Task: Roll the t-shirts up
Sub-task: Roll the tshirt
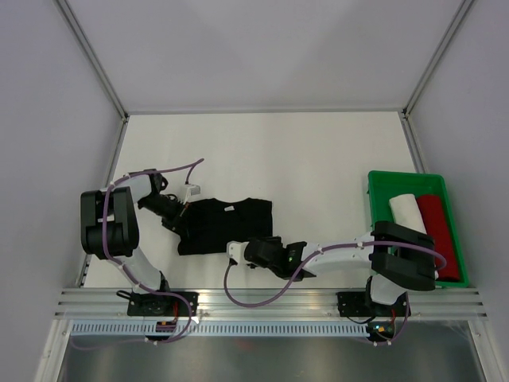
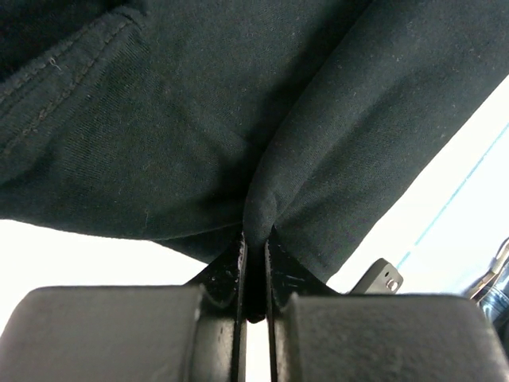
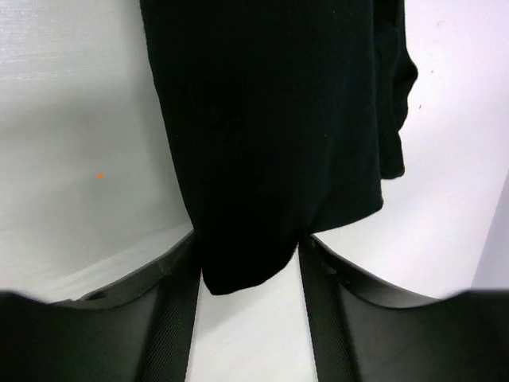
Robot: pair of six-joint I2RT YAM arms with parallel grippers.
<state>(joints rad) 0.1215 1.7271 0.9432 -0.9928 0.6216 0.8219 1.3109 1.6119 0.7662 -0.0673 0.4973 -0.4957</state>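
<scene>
Black shirt (image 1: 227, 224) lies on the table (image 1: 318, 159) — both grippers at it.
You see the left gripper (image 2: 254, 247) pinching a fold; the right gripper (image 3: 248, 263) stands apart around the shirt's edge, not clamped.

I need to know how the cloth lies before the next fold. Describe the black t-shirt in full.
The black t-shirt is plain, soft, matte knit cloth with a small white neck label and stitched hems. It lies partly folded and bunched on the white table, left of centre. The left gripper is shut on a pinched fold at its left edge. The right gripper stands open around its near edge, the cloth lying between the fingers.
</scene>
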